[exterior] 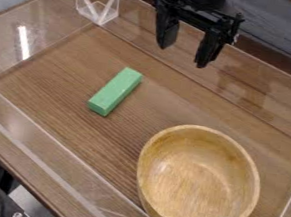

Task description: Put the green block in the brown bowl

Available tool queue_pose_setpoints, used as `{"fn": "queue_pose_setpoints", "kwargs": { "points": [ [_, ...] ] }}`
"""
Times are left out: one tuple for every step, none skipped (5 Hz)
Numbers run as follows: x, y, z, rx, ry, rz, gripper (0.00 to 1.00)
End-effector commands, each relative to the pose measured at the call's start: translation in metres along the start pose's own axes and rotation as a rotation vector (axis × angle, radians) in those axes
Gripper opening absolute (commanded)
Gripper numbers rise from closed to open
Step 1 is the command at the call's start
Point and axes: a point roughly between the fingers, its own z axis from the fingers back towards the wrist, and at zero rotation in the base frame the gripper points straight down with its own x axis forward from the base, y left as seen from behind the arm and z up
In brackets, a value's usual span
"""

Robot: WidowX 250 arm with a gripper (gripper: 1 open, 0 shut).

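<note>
The green block (115, 90) lies flat on the wooden tabletop, left of centre, its long side running diagonally. The brown bowl (198, 181) stands upright and empty at the front right, well apart from the block. My gripper (185, 44) hangs at the top centre, pointing down, above and behind both. Its two black fingers (163, 32) stand open with nothing between them. It touches neither the block nor the bowl.
A clear plastic wall (46, 163) rims the wooden table surface on the front and left. A small clear stand (97, 7) sits at the back left. Bare wood lies between the block and the bowl.
</note>
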Motion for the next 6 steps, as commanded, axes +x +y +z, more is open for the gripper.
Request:
{"fn": "queue_pose_setpoints", "kwargs": {
  "points": [
    [-0.003,0.017,-0.010,-0.005,0.004,0.013,1.00],
    [-0.012,0.041,-0.032,-0.008,0.021,0.027,1.00],
    [-0.021,0.057,-0.039,-0.008,-0.003,0.029,1.00],
    [-0.023,0.064,-0.047,-0.011,-0.014,0.027,1.00],
    [-0.023,0.069,-0.051,-0.015,-0.020,0.026,1.00],
    [-0.022,0.074,-0.054,-0.021,-0.022,0.031,1.00]
  ]
}}
